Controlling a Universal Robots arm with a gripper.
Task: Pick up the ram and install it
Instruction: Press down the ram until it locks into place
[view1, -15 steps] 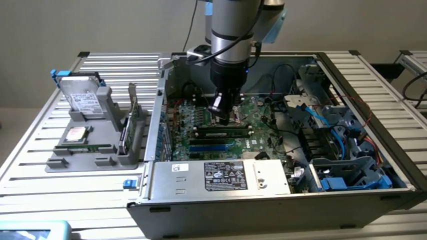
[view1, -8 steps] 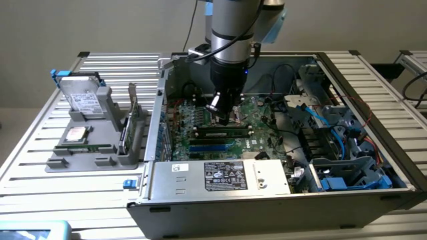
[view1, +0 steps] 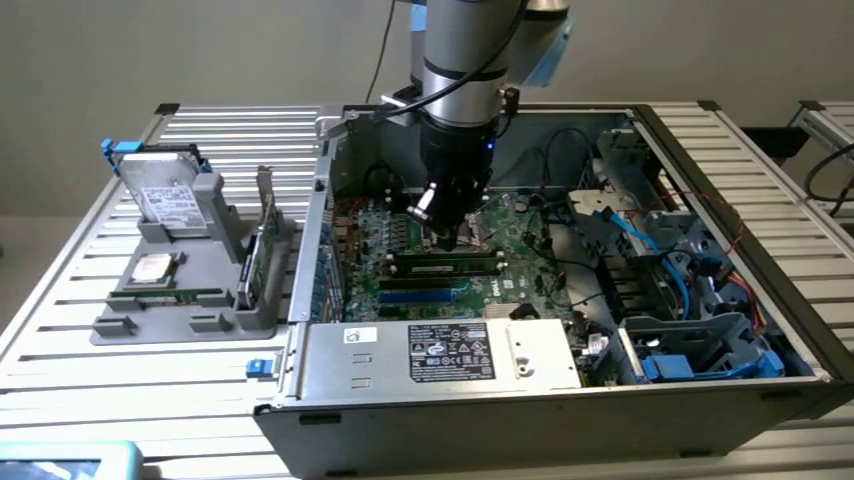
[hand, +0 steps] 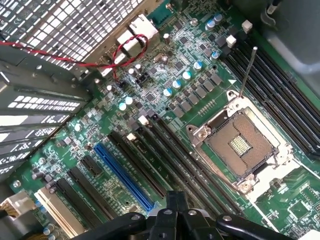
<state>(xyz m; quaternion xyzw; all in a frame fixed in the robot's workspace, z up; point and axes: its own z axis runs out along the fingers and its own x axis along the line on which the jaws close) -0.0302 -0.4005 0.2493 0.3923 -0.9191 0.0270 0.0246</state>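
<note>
- Nearest in the exterior view, the open computer case (view1: 534, 420) lies on its side on the slatted metal desk (view1: 80, 370), its front wall a plain grey panel.
- Just behind that wall a silver power-supply box (view1: 441, 352) with a white label sits inside the case.
- Beyond the box lies the green motherboard (view1: 400, 250), with a blue slot (view1: 424, 295) just beside the box.
- The ram (view1: 447, 267) is a long, narrow green stick with dark chips; it lies along a memory slot on the motherboard, parallel to the blue slot and a little farther back. Whether it is fully seated I cannot tell.
- The hand (view1: 443, 238) hangs straight down from the silver arm (view1: 461, 60) just above the ram, its dark fingers drawn together to their narrowest, with nothing seen between them.
- In the wrist view the black fingers (hand: 176, 202) are pressed together over the motherboard (hand: 150, 95), near a bare processor socket (hand: 242, 145), a blue slot (hand: 122, 175) and rows of black slots.
- To the exterior view's right, blue cables (view1: 674, 265) and a grey drive cage (view1: 701, 345) fill that end of the case.
- To the exterior view's left, a grey holder (view1: 180, 300) on the desk carries an upright silver hard drive (view1: 167, 195) and a green expansion card (view1: 274, 250) standing on edge.
</note>
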